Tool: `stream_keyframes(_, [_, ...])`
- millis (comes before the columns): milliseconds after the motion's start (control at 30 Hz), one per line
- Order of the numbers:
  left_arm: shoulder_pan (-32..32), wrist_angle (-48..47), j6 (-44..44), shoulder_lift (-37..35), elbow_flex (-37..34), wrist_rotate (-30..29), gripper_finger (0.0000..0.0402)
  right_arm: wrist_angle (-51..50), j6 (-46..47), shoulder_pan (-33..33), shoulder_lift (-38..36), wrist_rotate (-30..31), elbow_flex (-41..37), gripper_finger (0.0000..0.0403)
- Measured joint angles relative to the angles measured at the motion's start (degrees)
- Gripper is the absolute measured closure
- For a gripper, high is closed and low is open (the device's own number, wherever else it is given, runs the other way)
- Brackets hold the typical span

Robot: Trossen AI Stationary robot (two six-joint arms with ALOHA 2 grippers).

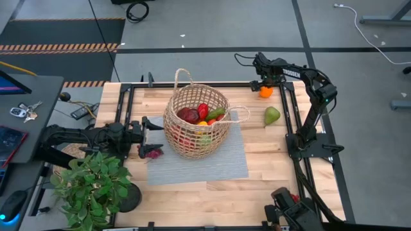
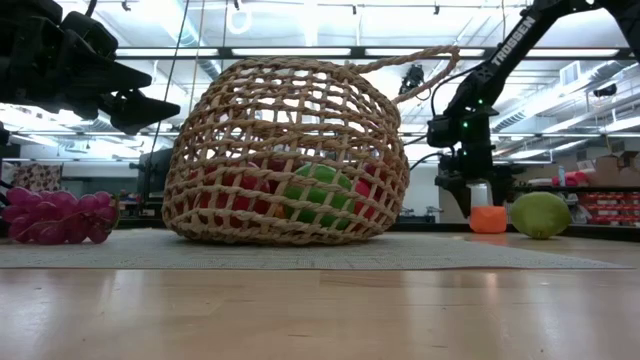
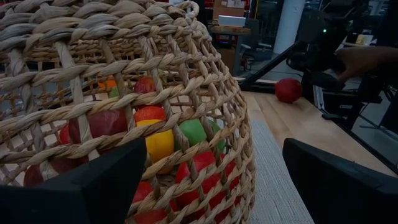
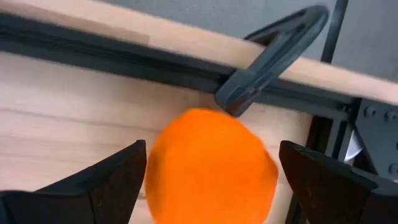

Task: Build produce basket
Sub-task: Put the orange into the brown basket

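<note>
**Basket mostly filled; right arm poised over the orange**

Working left to right across the high view, we note the potted plant [image 1: 90,186] at the near left corner, then the left gripper [image 1: 149,126], fingers spread wide and holding nothing, just beside the basket [image 1: 196,122]. A dark-red grape bunch [image 1: 153,152] lies on the grey mat [image 1: 212,163] near it. The basket stands on the mat at table centre, with the produce [image 1: 202,114] piled inside. Right of it a green pear [image 1: 271,115] sits on bare wood. At the far right edge the right gripper [image 1: 262,83] hangs over the orange [image 1: 266,92], fingers spread, not yet pinching.

We judge the orange light, rigid and smooth; being round it may roll, so grip across its widest part.

The right wrist view shows the orange [image 4: 211,165] centred between the fingers, which the high view cannot resolve. The low view shows the grapes' [image 2: 58,216] bumpy surface.
</note>
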Motion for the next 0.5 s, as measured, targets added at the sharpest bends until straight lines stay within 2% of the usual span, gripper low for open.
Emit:
stream_keyframes(267, [0.01,-0.01,0.01,0.01,0.00,0.00,0.0015,-2.13,5.54,-0.03,-0.02,-0.25,-0.45,0.0032])
stream_keyframes(500, [-0.01,0.00,0.00,0.00,0.00,0.01,0.0015,-2.12,5.60,2.00,-0.04,-1.09,-1.88,0.0032])
